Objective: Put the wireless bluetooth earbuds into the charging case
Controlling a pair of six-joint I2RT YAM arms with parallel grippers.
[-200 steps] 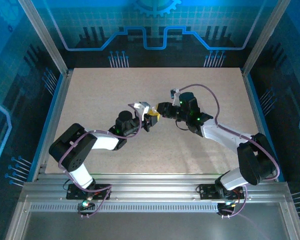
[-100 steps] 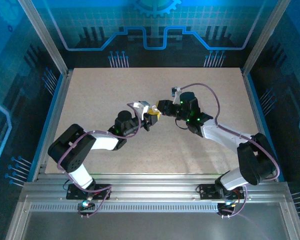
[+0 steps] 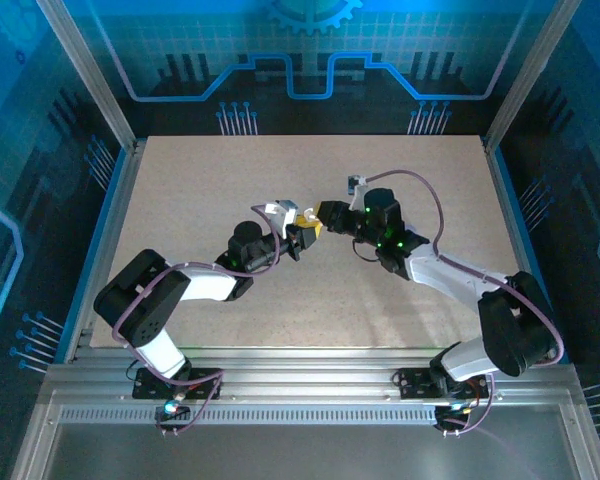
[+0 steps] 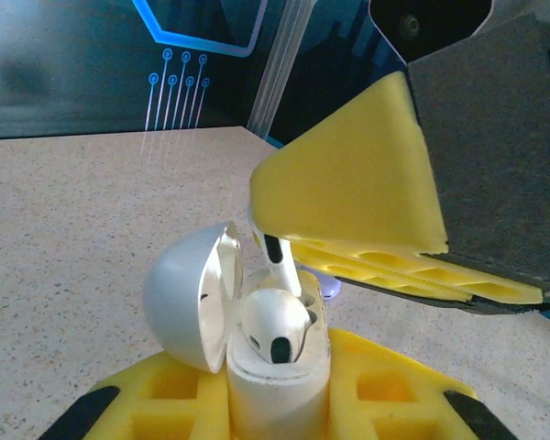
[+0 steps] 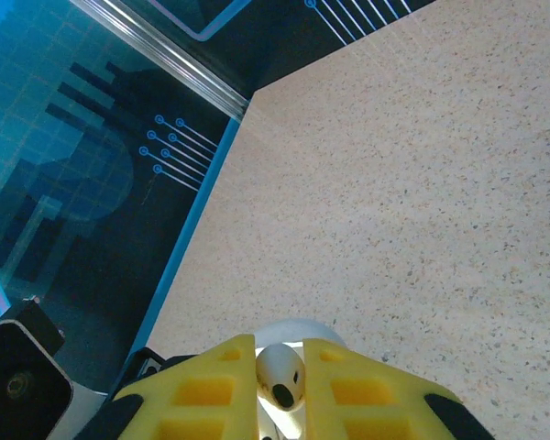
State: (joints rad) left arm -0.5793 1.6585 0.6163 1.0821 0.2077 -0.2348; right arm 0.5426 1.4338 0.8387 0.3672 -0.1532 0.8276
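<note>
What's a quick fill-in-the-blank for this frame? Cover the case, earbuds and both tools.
1. The left tool grips the charging case, whose lid stands ____.
2. ____ earbud already sits in the case.
3. The right tool, with ____ fingers, is shut on the second earbud.

Missing words: open; One; yellow.

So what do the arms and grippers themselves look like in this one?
The left arm and right arm both have white links between black joints, small green lights, and loose purplish cables. The left gripper and right gripper carry yellow pads with grid-shaped recesses on black backing.
</note>
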